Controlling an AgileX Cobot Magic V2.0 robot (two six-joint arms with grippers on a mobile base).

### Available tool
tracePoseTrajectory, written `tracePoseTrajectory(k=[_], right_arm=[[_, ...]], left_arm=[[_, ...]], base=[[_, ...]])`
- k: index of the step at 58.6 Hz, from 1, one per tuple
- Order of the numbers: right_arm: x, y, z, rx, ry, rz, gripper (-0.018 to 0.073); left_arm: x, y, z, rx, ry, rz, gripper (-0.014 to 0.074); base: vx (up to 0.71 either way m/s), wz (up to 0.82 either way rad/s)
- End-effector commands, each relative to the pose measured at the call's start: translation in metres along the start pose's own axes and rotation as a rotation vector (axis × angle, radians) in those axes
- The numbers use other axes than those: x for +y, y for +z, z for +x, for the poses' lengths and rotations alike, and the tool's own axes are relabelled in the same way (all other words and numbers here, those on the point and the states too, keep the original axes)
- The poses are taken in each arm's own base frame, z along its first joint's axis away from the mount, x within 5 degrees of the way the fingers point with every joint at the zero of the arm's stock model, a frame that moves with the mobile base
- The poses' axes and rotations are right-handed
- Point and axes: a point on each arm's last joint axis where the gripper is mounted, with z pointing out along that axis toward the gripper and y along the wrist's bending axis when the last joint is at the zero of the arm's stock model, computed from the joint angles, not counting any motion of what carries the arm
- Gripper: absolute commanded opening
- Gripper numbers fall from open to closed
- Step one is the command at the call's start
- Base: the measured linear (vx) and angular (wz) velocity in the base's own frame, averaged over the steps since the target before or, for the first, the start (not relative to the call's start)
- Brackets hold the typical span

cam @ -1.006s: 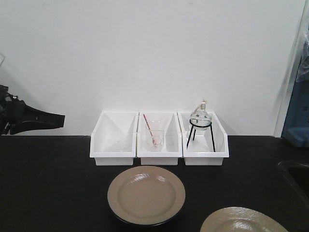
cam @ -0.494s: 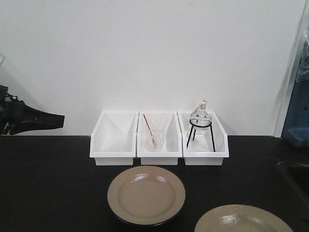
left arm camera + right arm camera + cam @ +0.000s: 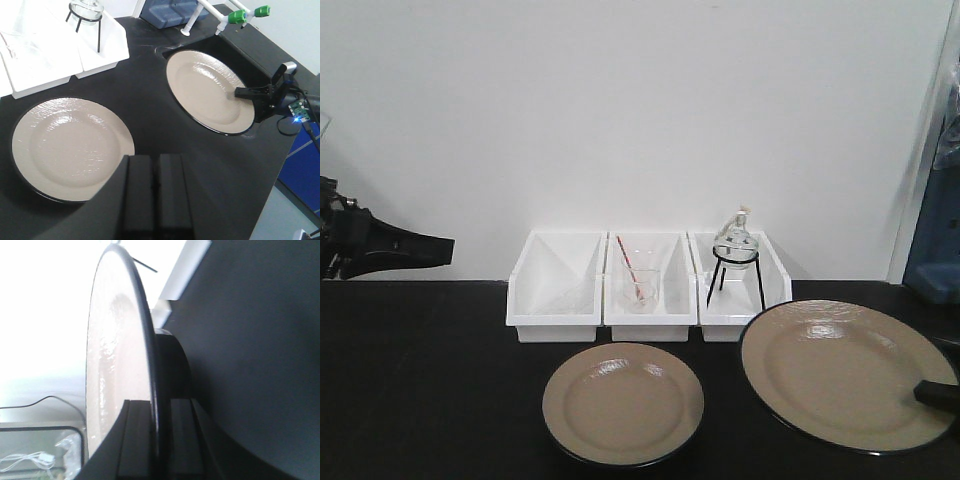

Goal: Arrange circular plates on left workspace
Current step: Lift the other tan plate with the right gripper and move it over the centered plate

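One circular plate (image 3: 623, 405), tan with a thin black rim, lies flat on the black countertop (image 3: 420, 380) in front of the middle bin; it also shows in the left wrist view (image 3: 72, 142). My right gripper (image 3: 935, 392) is shut on the rim of the second plate (image 3: 845, 370) and holds it above the counter's right side, over the sink corner (image 3: 210, 92). The right wrist view shows this plate edge-on (image 3: 117, 355) between the fingers (image 3: 137, 440). My left gripper (image 3: 156, 162) is shut and empty, raised at the far left (image 3: 395, 245).
Three white bins (image 3: 650, 310) stand side by side at the back; one holds a glass beaker (image 3: 640, 285), another a round flask on a black tripod (image 3: 735, 250). A recessed sink (image 3: 250, 60) with green-handled taps (image 3: 247, 14) is at the right.
The plate in my right gripper has risen from the bottom right edge and moved farther back, into full view. The other plate and the left arm have not moved.
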Motion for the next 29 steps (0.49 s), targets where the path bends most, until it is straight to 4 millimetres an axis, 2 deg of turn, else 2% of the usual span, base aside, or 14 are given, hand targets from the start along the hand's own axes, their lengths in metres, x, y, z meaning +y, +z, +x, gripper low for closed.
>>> tracePoseTrajectory(k=[1,17,22,29], right_arm=[[0.042,0.009,0.005,0.0,-0.021,-0.177,-0.0004],[0.099,0.088,0.041,0.098,-0.128,-0.119,-0.0004],[0.11,0.114,0.048,0.133,-0.137,-0.125,-0.0004],[0.115,0.151,0.057,0.196,-0.12,-0.135,-0.0004]], left_arm=[[-0.023,-0.012,-0.014,-0.082,0.029,0.051,-0.0001],[-0.023,-0.012,-0.014,-0.079,0.029,0.051,-0.0001],[-0.023,-0.012,-0.014,-0.08,0.029,0.051,-0.0001],[-0.023,-0.012,-0.014,-0.077,0.03,0.054,-0.0001]], base=[[0.0,0.0],[0.0,0.0],[0.0,0.0],[0.0,0.0]])
